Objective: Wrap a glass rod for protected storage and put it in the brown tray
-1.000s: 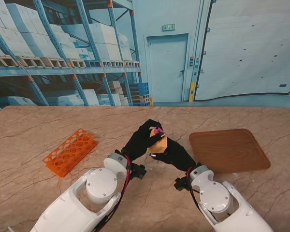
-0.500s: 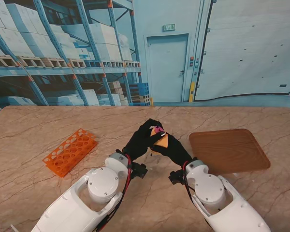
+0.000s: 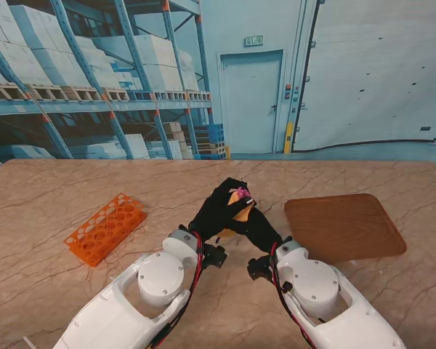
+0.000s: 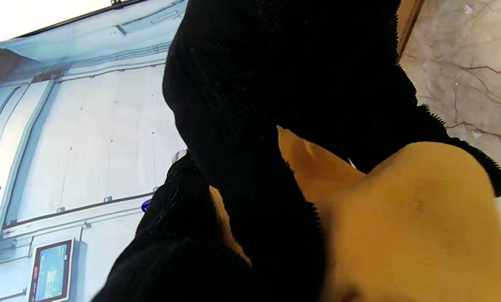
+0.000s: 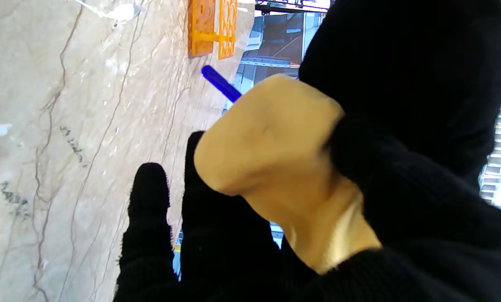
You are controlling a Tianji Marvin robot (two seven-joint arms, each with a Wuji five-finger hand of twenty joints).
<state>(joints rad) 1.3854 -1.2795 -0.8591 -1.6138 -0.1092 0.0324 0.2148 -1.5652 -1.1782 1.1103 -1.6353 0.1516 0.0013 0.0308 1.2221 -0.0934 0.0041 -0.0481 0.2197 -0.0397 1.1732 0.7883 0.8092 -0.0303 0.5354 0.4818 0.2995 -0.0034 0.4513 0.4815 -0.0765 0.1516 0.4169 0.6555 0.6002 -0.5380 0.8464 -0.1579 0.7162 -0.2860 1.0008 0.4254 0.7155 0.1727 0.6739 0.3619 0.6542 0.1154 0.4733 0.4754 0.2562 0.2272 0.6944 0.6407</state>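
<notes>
Stand view: both hands meet over the table middle, black-gloved, raised off the top.
Writing: green sign (image 3: 253, 41) over the backdrop door; text too small to read. No brands or labels legible elsewhere.
Table (image 3: 73, 291): beige marble pattern with dark veins; small pale flecks show in the wrist views.
Room: printed warehouse backdrop, blue racking with boxes to the left, pale door (image 3: 252, 102) and large shutter to the right.
Rack (image 3: 105, 227): orange, many round holes, lying flat on my left, well apart from the hands.
Tray (image 3: 344, 226): brown, wood grain, rounded corners, on my right, just beside the right hand.
Rod (image 5: 221, 84): blue, thin; one end sticks out of the wrap in the right wrist view. Held in the air between the hands, not in the tray.
Wrap (image 5: 271, 142): tan, soft, bunched around the rod; a pink spot shows at its top in the stand view.
Left hand (image 3: 216, 207): fingers closed on the wrap.
Right hand (image 3: 258, 227): thumb pressed on the wrap, two fingers extended beside it; grips the wrap.
</notes>
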